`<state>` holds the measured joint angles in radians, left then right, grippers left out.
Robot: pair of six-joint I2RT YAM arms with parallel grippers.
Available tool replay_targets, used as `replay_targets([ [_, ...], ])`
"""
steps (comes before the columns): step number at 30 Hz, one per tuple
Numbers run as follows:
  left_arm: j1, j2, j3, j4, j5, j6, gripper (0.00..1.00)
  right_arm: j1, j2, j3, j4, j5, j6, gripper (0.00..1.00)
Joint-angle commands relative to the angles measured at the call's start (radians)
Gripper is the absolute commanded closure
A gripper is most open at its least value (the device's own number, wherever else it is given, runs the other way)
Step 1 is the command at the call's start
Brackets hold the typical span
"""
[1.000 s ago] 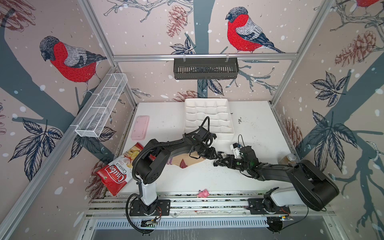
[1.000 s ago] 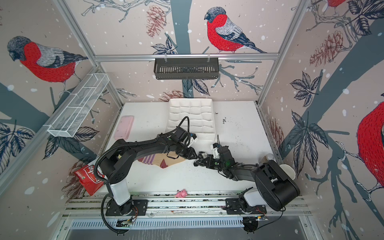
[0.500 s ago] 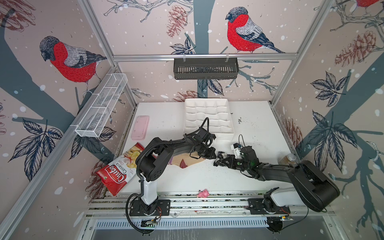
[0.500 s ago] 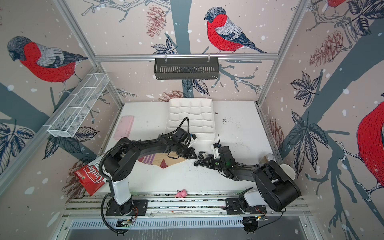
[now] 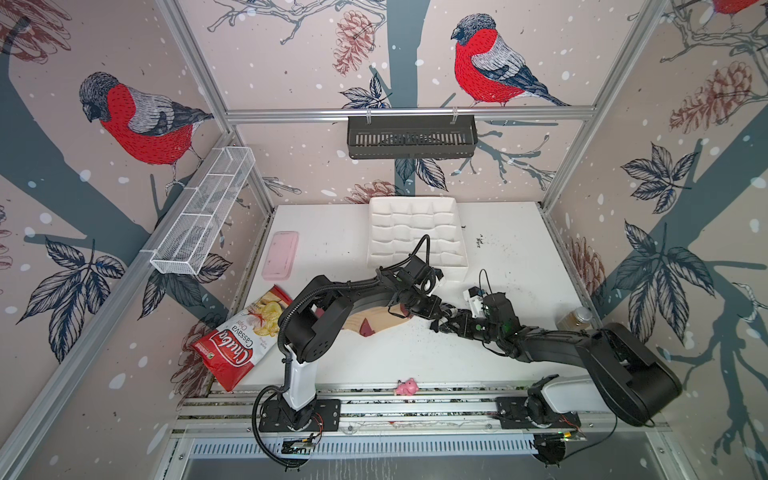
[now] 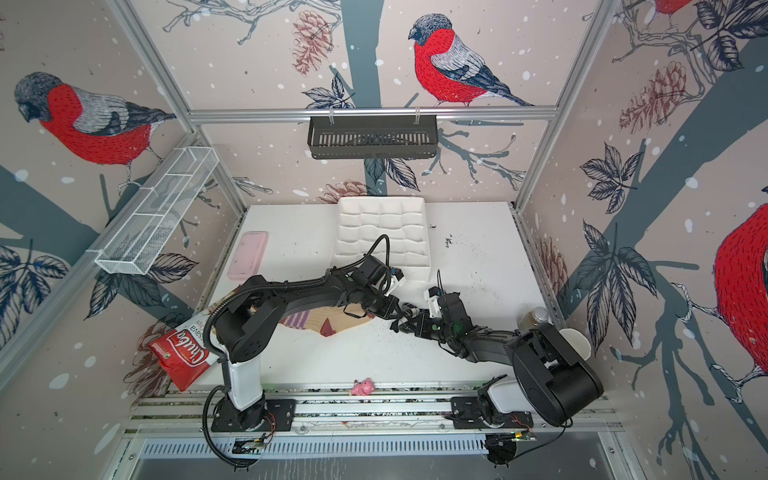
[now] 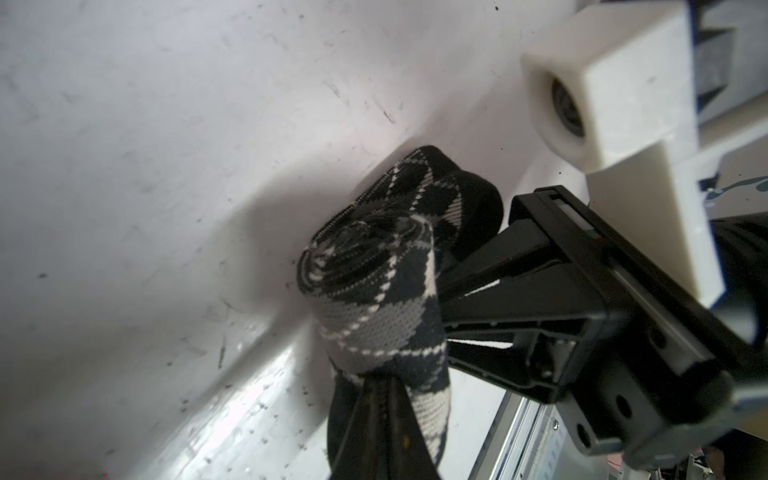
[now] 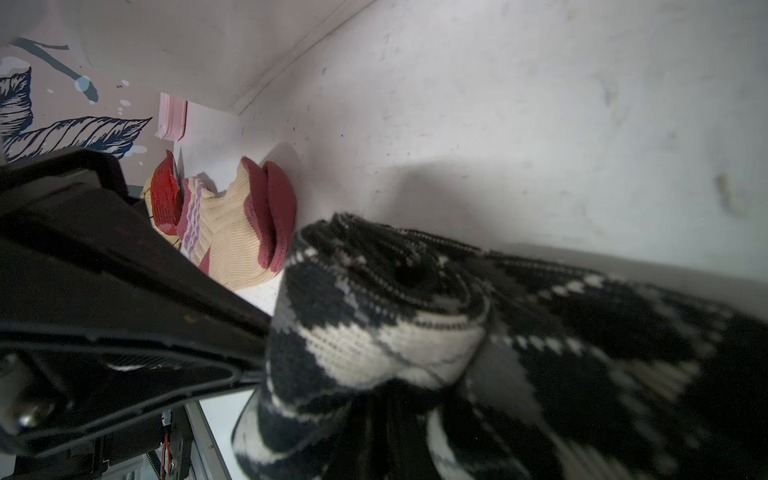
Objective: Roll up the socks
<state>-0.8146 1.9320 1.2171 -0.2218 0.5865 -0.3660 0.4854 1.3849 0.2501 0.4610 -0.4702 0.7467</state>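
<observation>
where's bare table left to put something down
Front strip of the table between tan sock and toy; back right corner beside the tray; gap between tray and pink case. Crowded mid-table around the argyle sock.

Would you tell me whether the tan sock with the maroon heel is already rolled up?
No, the tan sock lies stretched out flat on the white table, with no coil in it.
</observation>
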Motion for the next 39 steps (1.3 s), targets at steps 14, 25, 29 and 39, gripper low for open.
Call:
replay_targets([
  [14, -0.034, 0.022, 0.04, 0.074, 0.096, -0.033, 0.9, -0.045, -0.035, -0.018, -0.267, 0.096, -0.055, 0.88],
  [25, -0.049, 0.115, 0.074, 0.141, 0.129, -0.063, 0.91, -0.05, -0.024, -0.025, -0.262, 0.085, -0.058, 0.83],
  [29, -0.049, 0.139, 0.094, 0.135, 0.115, -0.062, 0.91, -0.051, -0.038, -0.022, -0.276, 0.077, -0.058, 0.79],
  [39, -0.058, 0.225, 0.152, 0.097, 0.06, -0.06, 0.93, -0.051, -0.115, -0.008, -0.375, 0.082, -0.078, 0.71],
])
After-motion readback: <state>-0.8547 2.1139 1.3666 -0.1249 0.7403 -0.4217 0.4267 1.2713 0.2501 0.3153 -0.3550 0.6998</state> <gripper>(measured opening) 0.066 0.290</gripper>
